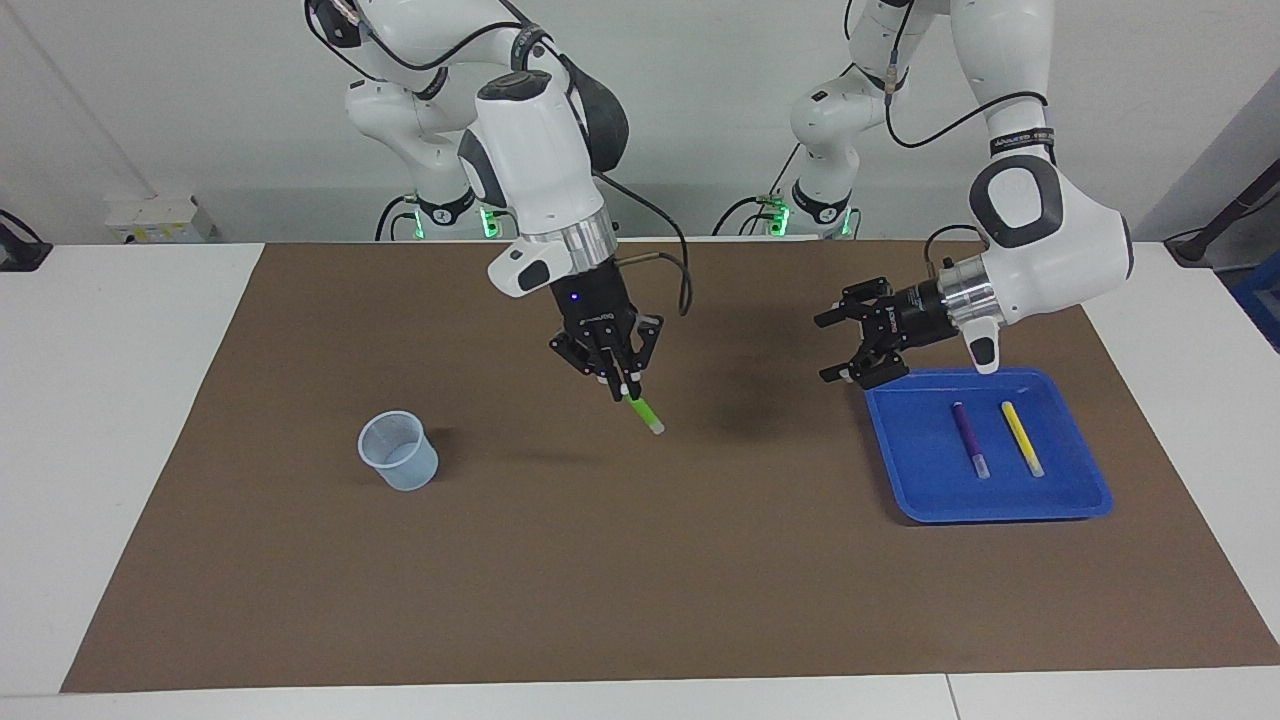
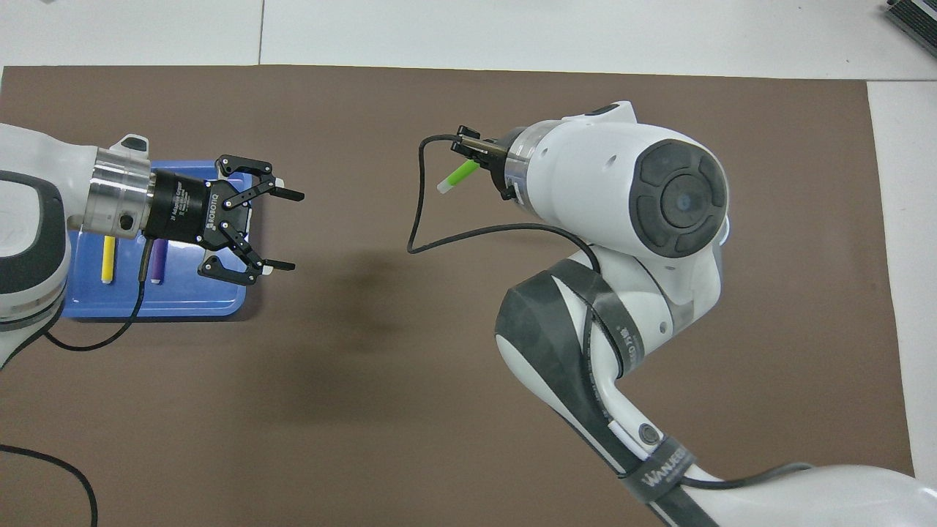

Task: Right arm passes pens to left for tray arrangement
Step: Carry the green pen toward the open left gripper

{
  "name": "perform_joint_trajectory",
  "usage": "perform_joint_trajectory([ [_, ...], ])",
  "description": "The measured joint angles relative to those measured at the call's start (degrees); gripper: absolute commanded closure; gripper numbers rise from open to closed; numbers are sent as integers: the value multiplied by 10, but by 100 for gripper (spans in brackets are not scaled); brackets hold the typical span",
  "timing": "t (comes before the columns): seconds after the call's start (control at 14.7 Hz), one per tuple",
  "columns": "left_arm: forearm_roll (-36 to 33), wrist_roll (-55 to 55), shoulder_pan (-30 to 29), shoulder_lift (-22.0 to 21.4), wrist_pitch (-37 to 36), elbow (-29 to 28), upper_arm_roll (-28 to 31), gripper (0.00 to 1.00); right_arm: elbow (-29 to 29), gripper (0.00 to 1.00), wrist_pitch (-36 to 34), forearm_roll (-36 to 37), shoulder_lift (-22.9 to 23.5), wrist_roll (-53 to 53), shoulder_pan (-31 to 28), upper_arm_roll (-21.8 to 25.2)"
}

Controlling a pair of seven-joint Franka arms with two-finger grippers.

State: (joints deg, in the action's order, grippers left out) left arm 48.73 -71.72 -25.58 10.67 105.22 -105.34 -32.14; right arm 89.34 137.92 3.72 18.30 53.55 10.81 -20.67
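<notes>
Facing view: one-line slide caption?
Right gripper carries the green pen above the mat toward the open left gripper beside the blue tray holding two pens.
</notes>
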Motion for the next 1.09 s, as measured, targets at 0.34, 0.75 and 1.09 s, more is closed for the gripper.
perform_joint_trajectory([
  [0.34, 30, -41, 25, 0, 42, -2, -1, 2, 0, 100, 39, -10, 3, 210, 24, 0],
  [0.75, 35, -85, 37, -2, 75, 10, -3, 1, 0, 100, 41, -11, 3, 331, 44, 0],
  [1.09, 35, -111, 52, -9, 99, 16, -11, 1, 0, 100, 42, -11, 4, 356, 54, 0],
])
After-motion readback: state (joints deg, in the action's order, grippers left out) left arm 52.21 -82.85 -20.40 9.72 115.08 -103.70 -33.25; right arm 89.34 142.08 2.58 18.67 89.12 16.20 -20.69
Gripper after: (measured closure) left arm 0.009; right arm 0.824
